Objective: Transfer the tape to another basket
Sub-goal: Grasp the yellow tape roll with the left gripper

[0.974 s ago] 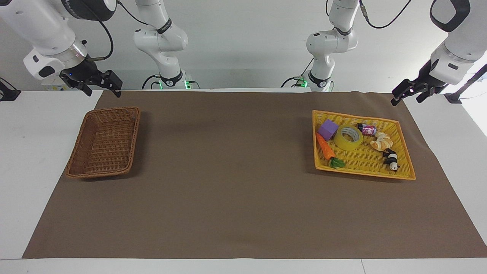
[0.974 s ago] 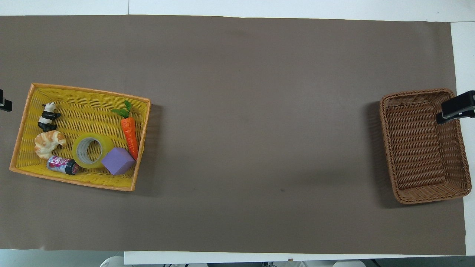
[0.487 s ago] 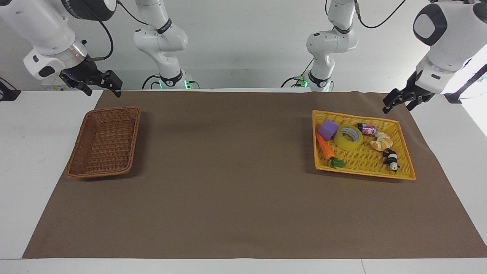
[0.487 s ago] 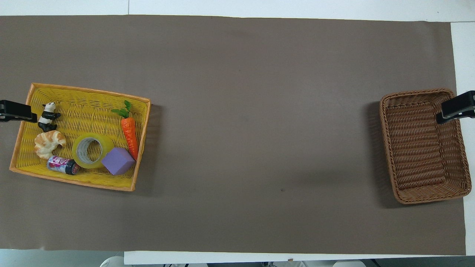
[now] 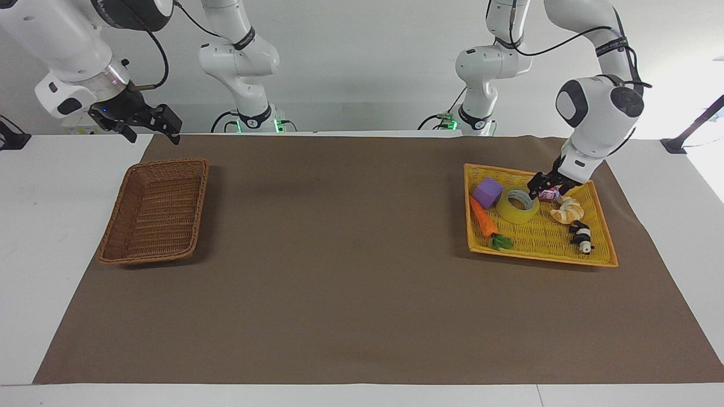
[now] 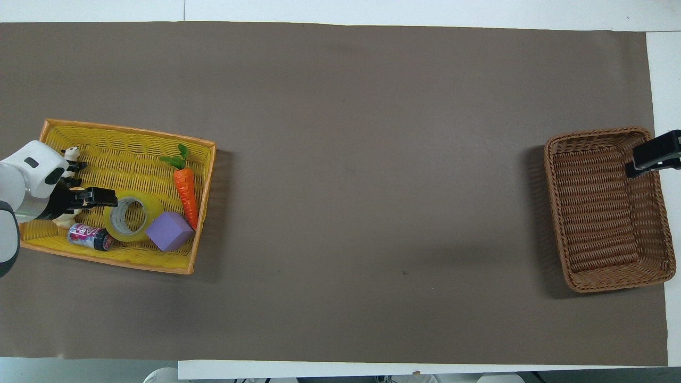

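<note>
Yellow tape (image 5: 517,204): in the orange basket (image 5: 599,249), beside a purple cube (image 5: 487,192). Left gripper (image 5: 540,185) over its rim, fingers spread; should straddle one wall, avoiding the can (image 5: 547,195). Brown basket (image 5: 155,212) well apart; right gripper (image 5: 148,122) waits above it, spread.

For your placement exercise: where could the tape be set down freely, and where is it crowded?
Free: the brown wicker basket, holding nothing, and the brown mat between the two baskets. Crowded: the yellow basket, where the tape sits among the purple cube, carrot, can and croissant.
</note>
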`<state>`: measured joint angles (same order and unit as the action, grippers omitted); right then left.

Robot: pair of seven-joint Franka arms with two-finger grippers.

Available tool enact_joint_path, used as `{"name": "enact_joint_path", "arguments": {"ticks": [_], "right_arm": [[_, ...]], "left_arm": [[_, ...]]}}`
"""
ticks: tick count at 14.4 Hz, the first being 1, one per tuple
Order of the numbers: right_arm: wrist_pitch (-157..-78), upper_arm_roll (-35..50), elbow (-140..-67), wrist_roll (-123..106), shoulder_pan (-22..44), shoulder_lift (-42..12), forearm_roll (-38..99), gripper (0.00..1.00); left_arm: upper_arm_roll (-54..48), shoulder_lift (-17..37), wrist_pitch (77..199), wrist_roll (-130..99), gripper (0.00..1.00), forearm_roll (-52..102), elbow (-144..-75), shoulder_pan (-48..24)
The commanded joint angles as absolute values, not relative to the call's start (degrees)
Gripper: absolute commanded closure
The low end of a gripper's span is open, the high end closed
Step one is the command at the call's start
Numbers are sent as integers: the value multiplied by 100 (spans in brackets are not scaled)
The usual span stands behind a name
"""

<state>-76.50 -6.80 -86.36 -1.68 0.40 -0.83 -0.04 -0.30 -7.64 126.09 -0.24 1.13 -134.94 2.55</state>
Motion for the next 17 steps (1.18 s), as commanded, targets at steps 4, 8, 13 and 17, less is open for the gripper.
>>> {"name": "enact_joint_path", "arguments": {"ticks": [4, 8, 13, 17], "right_arm": [[-7717, -659, -8798, -281, 26, 44, -53, 1], [-7717, -659, -8798, -281, 26, 44, -53, 1], [-7717, -659, -8798, -281, 26, 44, -53, 1], [-7717, -659, -8798, -281, 18, 44, -53, 1]], "left_arm": [[-18, -747, 12762, 26, 0, 62, -13667, 334], [-18, -616, 12779, 394, 0, 62, -13737, 316], [-18, -527, 12973, 1133, 0, 62, -13746, 369], [-26, -308, 13174, 1134, 0, 62, -13746, 317]]}}
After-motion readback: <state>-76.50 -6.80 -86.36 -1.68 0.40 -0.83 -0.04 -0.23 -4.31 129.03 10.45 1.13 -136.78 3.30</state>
